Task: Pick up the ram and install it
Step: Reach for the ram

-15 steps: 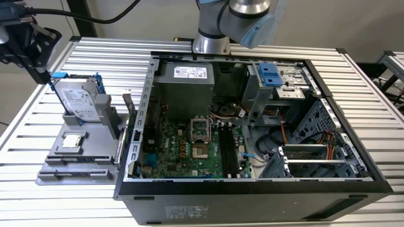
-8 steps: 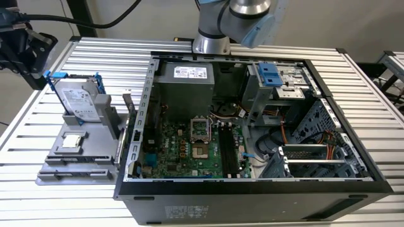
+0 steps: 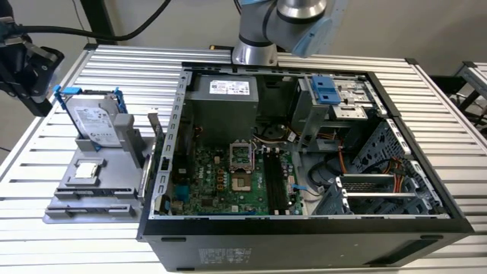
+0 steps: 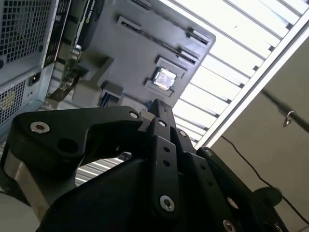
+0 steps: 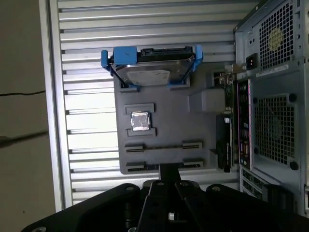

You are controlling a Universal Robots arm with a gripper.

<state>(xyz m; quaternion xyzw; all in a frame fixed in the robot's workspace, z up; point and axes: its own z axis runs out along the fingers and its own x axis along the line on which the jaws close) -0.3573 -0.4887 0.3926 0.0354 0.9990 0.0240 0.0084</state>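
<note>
slatted metal bench (image 3: pixel 23 182) runs pale and ribbed under everything. starting at the exterior view's left, the hand (image 5: pixel 169 169) hovers over the near end of a grey fixture tray (image 5: pixel 164 130), well short of the computer. in both wrist views its dark fingers (image 4: pixel 161 116) are pressed together at the tip, with nothing showing between them. just ahead of the tips are the tray's narrow slots. beyond them a small square silver chip (image 5: pixel 140 121) sits in its pocket. farthest from the hand a hard drive in a blue frame (image 5: pixel 149 67) stands on edge. off to the hand's side, along the tray's flank and hard by the open computer case (image 3: pixel 304 225), a graphics card stands on its long edge. i take the thin sticks in the tray's slots for the ram (image 5: pixel 225 150), though their chips are too small to make out. inside the case, the motherboard's black slots (image 3: pixel 275 182) lie well apart from the hand.

by my reading the pick-up is the step in hand and not yet made: the hand is bare and the ram is apart from it. a grasp would call for the tips to part, line up with a stick's thin edge and come down without knocking the drive or the case wall.
</note>
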